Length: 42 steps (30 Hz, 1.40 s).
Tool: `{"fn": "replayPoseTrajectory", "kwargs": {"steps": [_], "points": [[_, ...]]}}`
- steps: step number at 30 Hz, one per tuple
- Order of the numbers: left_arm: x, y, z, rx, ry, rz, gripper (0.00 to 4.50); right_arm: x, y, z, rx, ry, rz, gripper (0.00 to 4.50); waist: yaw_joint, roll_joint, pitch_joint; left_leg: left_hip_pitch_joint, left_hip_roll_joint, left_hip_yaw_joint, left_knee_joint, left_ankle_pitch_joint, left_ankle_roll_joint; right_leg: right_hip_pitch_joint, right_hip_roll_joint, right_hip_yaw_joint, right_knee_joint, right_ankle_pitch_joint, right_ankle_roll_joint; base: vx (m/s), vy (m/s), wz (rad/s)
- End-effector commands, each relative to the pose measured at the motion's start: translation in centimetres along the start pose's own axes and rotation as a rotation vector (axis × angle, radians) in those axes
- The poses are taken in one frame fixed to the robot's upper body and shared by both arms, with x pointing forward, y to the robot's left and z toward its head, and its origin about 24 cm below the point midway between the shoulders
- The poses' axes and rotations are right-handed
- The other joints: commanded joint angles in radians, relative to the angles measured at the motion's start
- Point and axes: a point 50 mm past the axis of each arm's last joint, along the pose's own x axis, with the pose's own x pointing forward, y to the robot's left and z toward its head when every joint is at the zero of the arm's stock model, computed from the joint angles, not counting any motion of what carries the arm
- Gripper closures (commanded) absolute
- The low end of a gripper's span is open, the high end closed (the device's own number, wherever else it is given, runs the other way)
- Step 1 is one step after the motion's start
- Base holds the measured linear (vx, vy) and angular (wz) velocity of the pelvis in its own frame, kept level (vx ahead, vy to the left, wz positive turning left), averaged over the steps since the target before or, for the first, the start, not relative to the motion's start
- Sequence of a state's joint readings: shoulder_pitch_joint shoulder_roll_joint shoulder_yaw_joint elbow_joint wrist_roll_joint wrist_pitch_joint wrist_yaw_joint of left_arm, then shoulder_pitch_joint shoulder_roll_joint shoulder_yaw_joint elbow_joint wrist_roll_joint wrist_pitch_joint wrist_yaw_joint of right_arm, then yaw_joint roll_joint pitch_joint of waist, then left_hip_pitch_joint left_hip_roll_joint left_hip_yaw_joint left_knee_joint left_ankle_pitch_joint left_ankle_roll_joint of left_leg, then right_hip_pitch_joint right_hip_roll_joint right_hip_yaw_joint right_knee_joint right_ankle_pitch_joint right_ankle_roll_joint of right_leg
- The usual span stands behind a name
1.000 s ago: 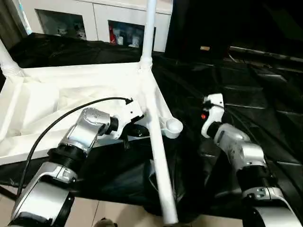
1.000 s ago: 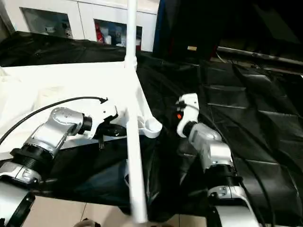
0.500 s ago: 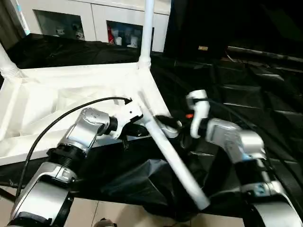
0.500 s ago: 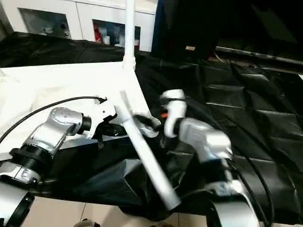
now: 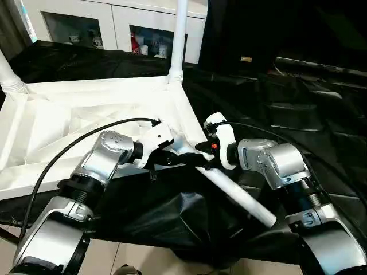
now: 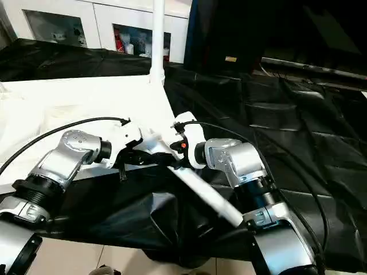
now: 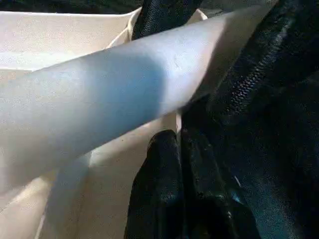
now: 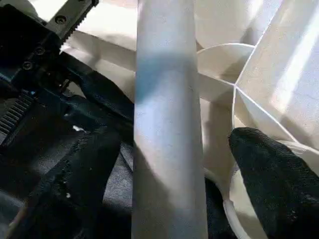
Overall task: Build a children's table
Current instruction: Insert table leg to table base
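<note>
- The white tabletop [image 5: 86, 123] lies underside up on my black-draped desk [image 5: 298, 109], ribs and corner sockets facing up.
- Two legs already stand upright in the far corners: one at the far right corner [image 5: 179, 34], one at the far left corner [image 5: 8, 74].
- A loose leg [image 5: 229, 189] lies slanted across the near right corner of the tabletop, its free end [image 5: 265, 217] out over the black-draped desk, short of the front edge.
- My left pincer [image 5: 166, 156] sits at the near right rim of the tabletop, right under the loose leg; fingers [image 7: 169, 189] pressed together, nothing between them.
- My right pincer [image 5: 202, 156] is at the same corner, one finger on each side of the loose leg. In the right wrist view the fingers [image 8: 271, 184] stand wide with a gap to the tube on both sides; no grip that I can see.
- The two pincers are close together, the tube crossing between them.
- White cabinets [image 5: 114, 26] stand behind the desk.
</note>
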State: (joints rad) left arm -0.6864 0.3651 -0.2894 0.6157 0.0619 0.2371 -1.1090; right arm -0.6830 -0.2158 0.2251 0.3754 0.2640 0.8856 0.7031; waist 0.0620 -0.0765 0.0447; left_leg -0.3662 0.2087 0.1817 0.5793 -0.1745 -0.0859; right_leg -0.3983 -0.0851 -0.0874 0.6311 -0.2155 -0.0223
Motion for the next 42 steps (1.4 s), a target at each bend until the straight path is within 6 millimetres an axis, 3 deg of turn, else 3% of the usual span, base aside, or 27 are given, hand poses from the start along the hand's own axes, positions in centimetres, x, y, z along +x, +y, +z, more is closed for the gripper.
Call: {"fn": "replayPoseTrajectory", "kwargs": {"steps": [1, 19, 20, 24, 28, 30, 31, 35, 36, 38, 39, 42], "points": [[-0.1, 0.3, -0.2, -0.006, 0.024, 0.025, 4.5, -0.2, -0.8, -1.1, 0.023, 0.069, -0.041, 0.88, 0.005, 0.011, -0.063, 0.013, 0.028, -0.005, -0.058, -0.071, -0.002, 0.063, -0.064, 0.061, -0.057, 0.066, -0.214, 0.0, 0.0, 0.0], [-0.1, 0.5, -0.1, 0.012, 0.008, 0.037, 4.5, -0.9, -1.9, -1.0, 0.078, 0.047, -0.038, 2.5, 0.005, 0.008, -0.065, 0.012, 0.027, -0.004, -0.054, -0.073, 0.007, 0.064, -0.064, 0.06, -0.055, 0.065, -0.225, 0.0, 0.0, 0.0], [-0.2, 0.8, 0.3, -0.005, -0.024, 0.051, 4.05, -0.9, -2.0, -1.0, 0.087, 0.036, -0.039, 2.61, 0.006, 0.008, -0.065, 0.012, 0.027, -0.004, -0.054, -0.073, 0.006, 0.064, -0.064, 0.06, -0.055, 0.063, -0.225, 0.0, 0.0, 0.0], [-0.6, 0.9, 1.0, 0.001, -0.067, 0.04, 3.94, -1.1, -2.2, -0.6, 0.13, -0.018, -0.029, 2.73, 0.007, 0.01, -0.067, 0.012, 0.028, -0.005, -0.053, -0.077, 0.004, 0.064, -0.064, 0.059, -0.054, 0.063, -0.23, 0.0, 0.0, 0.0], [-1.3, 1.2, 1.8, 0.049, -0.072, 0.052, 3.44, -1.6, -2.1, 0.1, 0.199, -0.091, 0.011, 2.86, 0.01, 0.005, -0.067, 0.011, 0.028, -0.005, -0.053, -0.069, 0.011, 0.064, -0.065, 0.059, -0.052, 0.064, -0.232, 0.0, 0.0, 0.0], [-2.1, 1.4, 2.5, 0.047, -0.096, 0.044, 3.31, -2.0, -2.1, 0.6, 0.264, -0.156, 0.056, 2.87, 0.009, 0.006, -0.065, 0.014, 0.029, -0.004, -0.054, -0.07, 0.008, 0.062, -0.065, 0.059, -0.053, 0.063, -0.232, 0.0, 0.0, 0.0], [-2.7, 1.4, 2.9, 0.03, -0.13, 0.031, 3.13, -2.3, -2.2, 1.0, 0.31, -0.2, 0.063, 2.87, 0.011, 0.012, -0.067, 0.014, 0.029, -0.005, -0.054, -0.068, 0.002, 0.062, -0.066, 0.059, -0.05, 0.079, -0.242, 0.0, 0.0, 0.0], [-3.5, 1.5, 3.6, -0.03, -0.213, 0.057, 2.92, -3.0, -2.5, 1.6, 0.356, -0.281, 0.081, 2.87, 0.012, 0.009, -0.066, 0.013, 0.025, -0.002, -0.052, -0.048, 0.002, 0.062, -0.061, 0.058, -0.047, 0.108, -0.253, 0.0, 0.0, 0.0], [-3.7, 1.6, 3.8, -0.071, -0.26, 0.088, 2.73, -3.2, -2.5, 2.1, 0.374, -0.341, 0.094, 2.88, 0.015, 0.016, -0.068, 0.015, 0.027, -0.001, -0.051, -0.052, -0.001, 0.062, -0.065, 0.059, -0.045, 0.12, -0.262, 0.0, 0.0, 0.0], [-3.9, 1.8, 4.1, -0.157, -0.355, 0.133, 2.67, -3.6, -2.9, 2.9, 0.402, -0.461, 0.072, 2.88, 0.02, 0.017, -0.067, 0.016, 0.029, -0.001, -0.051, -0.065, -0.004, 0.06, -0.066, 0.058, -0.046, 0.111, -0.269, 0.0, 0.0, 0.0], [-3.7, 1.9, 4.3, -0.223, -0.413, 0.16, 2.62, -3.8, -3.3, 3.4, 0.418, -0.531, 0.043, 2.88, 0.023, 0.025, -0.067, 0.017, 0.028, -0.001, -0.051, -0.075, -0.01, 0.059, -0.066, 0.057, -0.046, 0.101, -0.271, 0.0, 0.0, 0.0], [-2.5, 1.7, 4.8, -0.404, -0.531, 0.198, 2.3, -4.6, -4.2, 4.6, 0.515, -0.745, -0.012, 2.88, 0.028, 0.015, -0.067, 0.018, 0.029, 0.002, -0.05, -0.09, -0.014, 0.058, -0.066, 0.059, -0.047, 0.092, -0.277, 0.0, 0.0, 0.0]]}}
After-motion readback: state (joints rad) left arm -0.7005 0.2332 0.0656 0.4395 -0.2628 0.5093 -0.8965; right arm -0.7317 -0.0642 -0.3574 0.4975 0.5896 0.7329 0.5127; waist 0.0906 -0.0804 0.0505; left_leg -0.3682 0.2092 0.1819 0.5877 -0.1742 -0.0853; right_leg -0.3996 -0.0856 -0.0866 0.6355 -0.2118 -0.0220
